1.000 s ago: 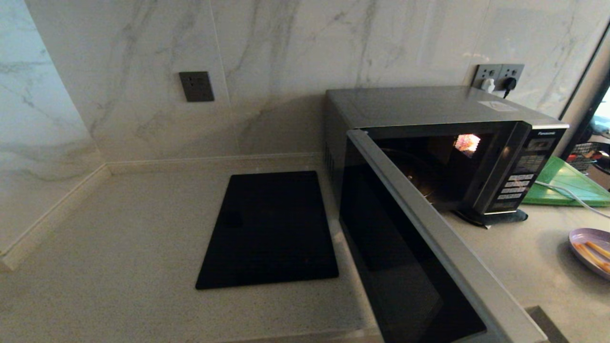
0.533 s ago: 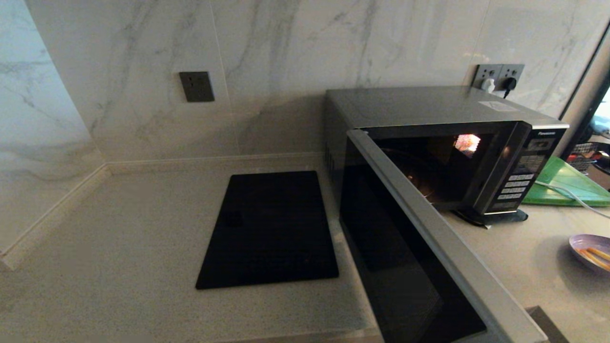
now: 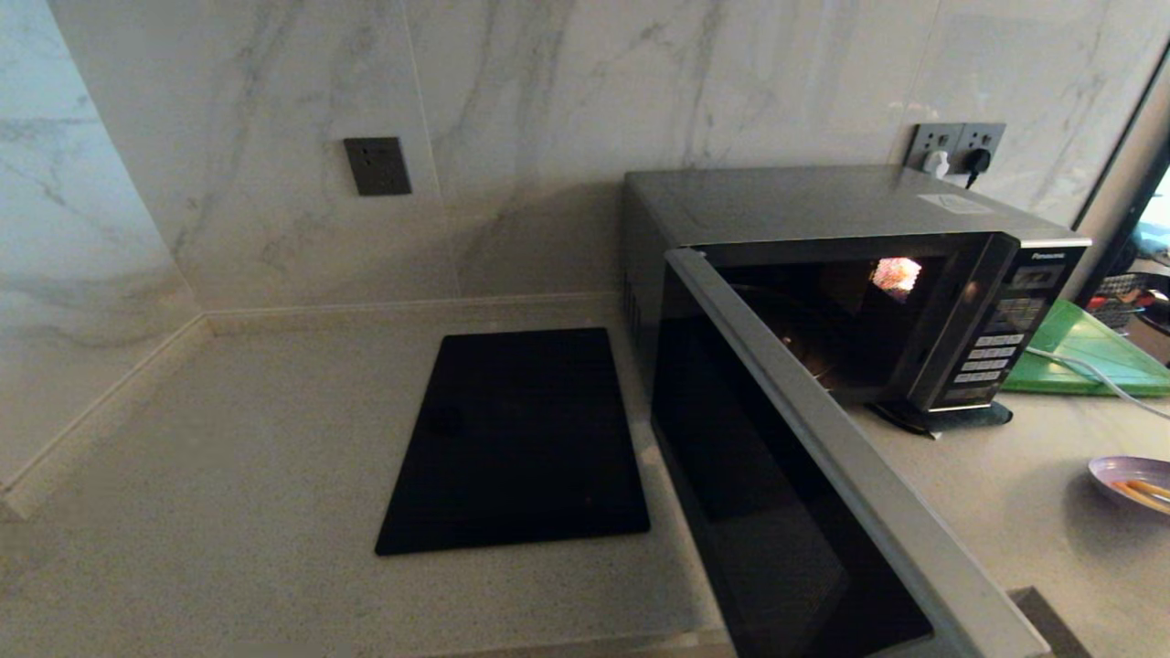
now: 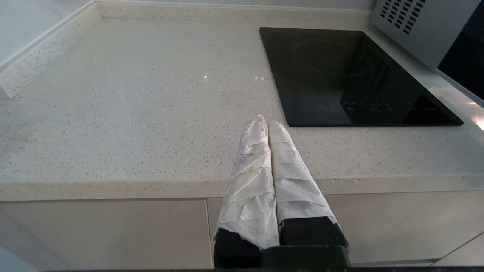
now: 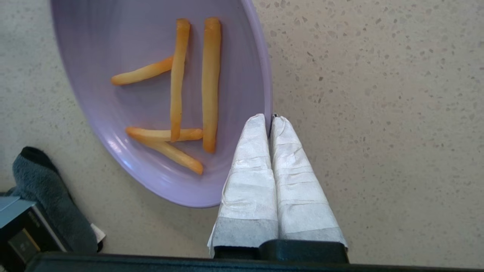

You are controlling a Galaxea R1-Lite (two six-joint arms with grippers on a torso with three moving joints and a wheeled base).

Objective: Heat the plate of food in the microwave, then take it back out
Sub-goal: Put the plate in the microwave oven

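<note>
The microwave (image 3: 823, 210) stands on the counter with its black glass door (image 3: 777, 512) swung wide open toward me and its inside lit. At the far right edge of the head view, the plate of food (image 3: 1129, 477) hangs just above the counter over its shadow. In the right wrist view the lavender plate (image 5: 143, 45) carries several fries (image 5: 210, 75). My right gripper (image 5: 269, 118) is shut on the plate's rim, one finger inside and one outside. My left gripper (image 4: 266, 122) is shut and empty, parked before the counter's front edge.
A flat black cooktop (image 3: 521, 439) lies left of the microwave. Behind the microwave's right side lies a green board (image 3: 1088, 352) with a white cable across it. A grey cloth (image 5: 49, 196) and a dark box lie near the plate. The open door juts over the counter's front.
The plate has stayed at the right edge of the head view and looks flatter and higher off the counter. The microwave, its door and the left arm have not moved.
</note>
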